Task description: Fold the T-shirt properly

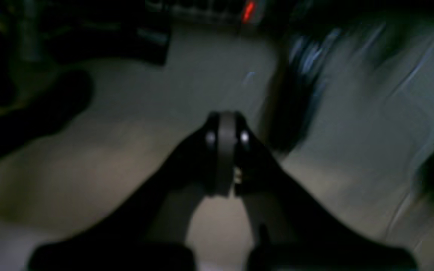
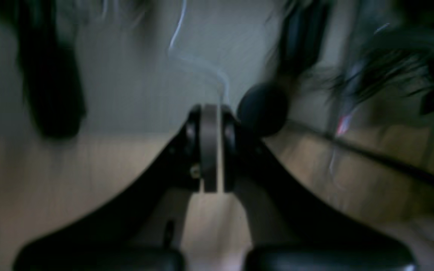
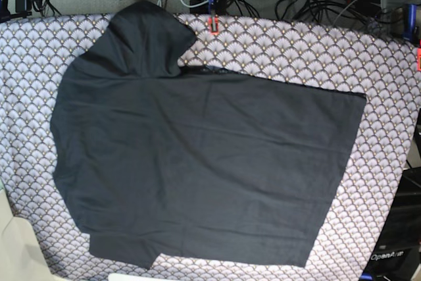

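One T-shirt (image 3: 197,169), seemingly base-view only.

Black T-shirt (image 3: 204,169) is lying spread flat across the scallop-print tablecloth (image 3: 388,83), unfolded, lightly wrinkled, no print showing. One sleeve is sticking up toward the far left edge; the straight hem is running down the right side, slightly skewed.

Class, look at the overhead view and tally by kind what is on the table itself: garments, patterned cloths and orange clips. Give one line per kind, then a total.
Garments: 1, the black T-shirt, spread flat.
Patterned cloths: 1, the scallop-print tablecloth beneath it.
Orange clips: 2, one clip at the far edge, another at the picture's right edge.
Total: 4
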